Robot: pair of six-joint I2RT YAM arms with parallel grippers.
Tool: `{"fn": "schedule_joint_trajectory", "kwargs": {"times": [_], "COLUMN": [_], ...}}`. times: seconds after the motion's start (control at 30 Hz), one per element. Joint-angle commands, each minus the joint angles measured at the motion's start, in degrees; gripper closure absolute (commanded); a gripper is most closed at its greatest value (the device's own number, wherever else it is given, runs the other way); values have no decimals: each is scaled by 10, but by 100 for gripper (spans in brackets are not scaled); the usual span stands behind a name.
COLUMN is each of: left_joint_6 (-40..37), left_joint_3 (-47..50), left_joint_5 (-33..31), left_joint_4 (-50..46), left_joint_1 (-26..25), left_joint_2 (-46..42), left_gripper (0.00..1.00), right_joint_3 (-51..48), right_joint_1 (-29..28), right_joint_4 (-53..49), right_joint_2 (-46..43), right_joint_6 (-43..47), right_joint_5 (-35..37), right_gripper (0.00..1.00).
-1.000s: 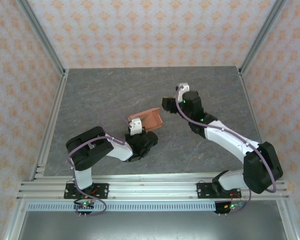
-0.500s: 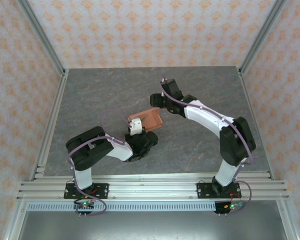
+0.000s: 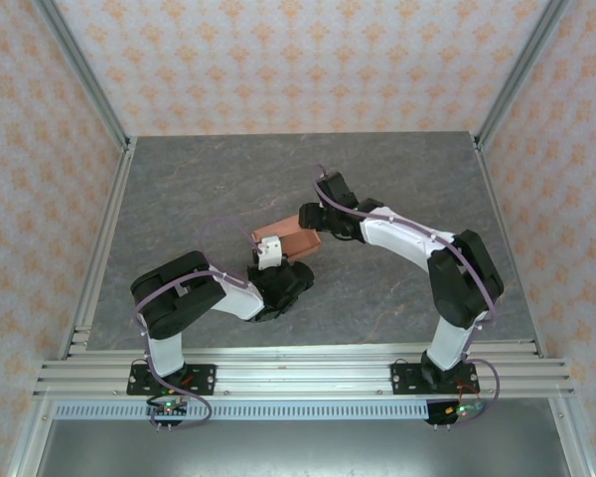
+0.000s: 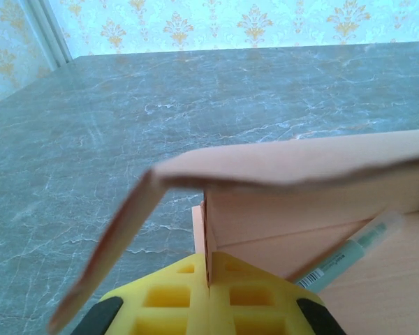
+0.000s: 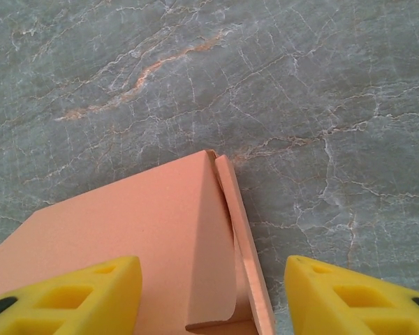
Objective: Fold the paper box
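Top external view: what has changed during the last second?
The right gripper swung left to the far corner of the paper box, jaws open astride it. The left gripper stayed shut on the box's left wall; the box kept its place.

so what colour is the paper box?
Plain salmon-orange, no pattern. The paper box shows best in the left wrist view.

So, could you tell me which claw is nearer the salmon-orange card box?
Left. The left claw grips a wall of the salmon-orange card box; the right claw, open, straddles its corner.
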State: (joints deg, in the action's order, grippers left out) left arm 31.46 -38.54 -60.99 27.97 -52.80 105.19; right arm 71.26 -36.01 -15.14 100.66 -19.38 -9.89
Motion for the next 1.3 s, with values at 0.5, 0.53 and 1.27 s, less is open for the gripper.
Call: {"fn": "schedule_joint_trajectory", "kwargs": {"times": [0.5,0.53,1.27], "left_joint_6": [47,50,42], "left_joint_3": [19,23,83], "left_joint_5": [-46,-40,253], "left_joint_4": [-114,-121,-421], "left_joint_1": [-33,-34,-38], "left_joint_2": [-79,-87,-354], "left_gripper": [68,67,57], "right_joint_3": [-23,-21,-4], "right_joint_1": [-10,-9,-11], "right_joint_4": [13,12,10], "right_joint_2": [14,16,31], "right_joint_6": [-20,-18,-14], "right_joint_5": [21,21,28], "right_gripper": [47,47,47]}}
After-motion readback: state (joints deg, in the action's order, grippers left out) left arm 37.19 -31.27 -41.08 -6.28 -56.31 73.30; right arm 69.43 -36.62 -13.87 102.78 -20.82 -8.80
